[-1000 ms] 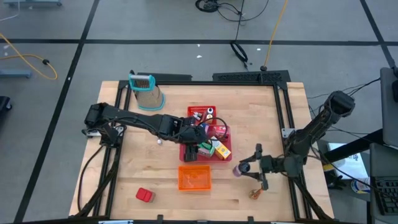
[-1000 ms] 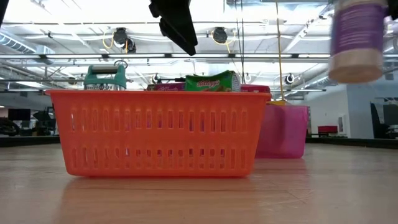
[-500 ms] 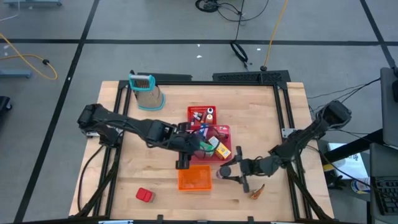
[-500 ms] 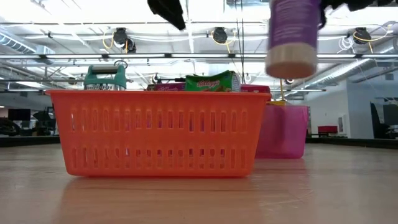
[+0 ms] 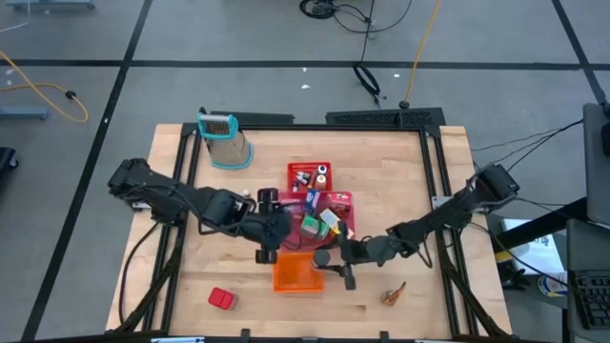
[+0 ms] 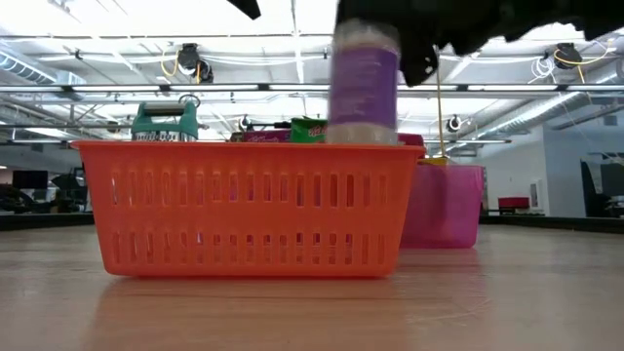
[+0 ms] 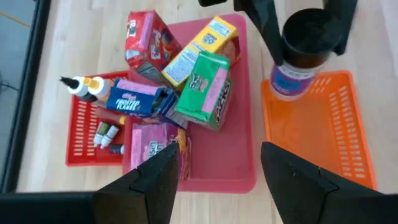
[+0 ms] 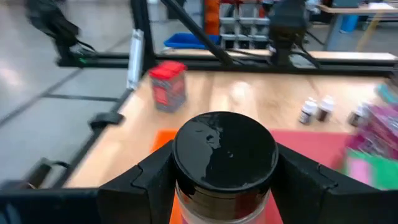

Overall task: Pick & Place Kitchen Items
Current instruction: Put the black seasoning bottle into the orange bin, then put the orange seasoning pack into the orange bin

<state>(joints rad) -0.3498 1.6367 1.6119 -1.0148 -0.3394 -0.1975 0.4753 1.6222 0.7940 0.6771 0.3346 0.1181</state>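
My right gripper (image 5: 331, 261) is shut on a jar (image 6: 363, 86) with a purple label and a black lid (image 8: 225, 155), above the orange basket (image 5: 297, 276). My left gripper (image 5: 264, 252) hangs open and holds nothing, beside the basket's left far corner. In the left wrist view its fingers (image 7: 143, 186) stand wide apart. Green, yellow, red and purple food boxes (image 7: 202, 87) lie piled in the pink tray (image 5: 344, 202). Small bottles (image 7: 87, 87) lie in the red basket (image 5: 297, 170). A red block (image 5: 221, 299) and a brown piece (image 5: 393, 295) lie on the table. My right gripper pinches the jar between its two fingers (image 8: 146, 180), on the jar's upper body (image 7: 292, 67) just below the black lid. The fingers come level from the table's right side. The jar stands upright, lifted clear above the orange basket's right far part.
A tall metal grater (image 5: 227, 143) with a teal handle stands near the table's far left. The orange basket holds nothing that I can see. Bare wood (image 5: 200, 262) lies to the left of the baskets and along the near edge. A black frame (image 5: 434, 171) rims the table.
My right gripper has carried the jar from the table's right side toward the left, and a little lower, until it hangs over the orange basket. My left gripper has drawn back from over the pink tray toward the table's left and near edge.
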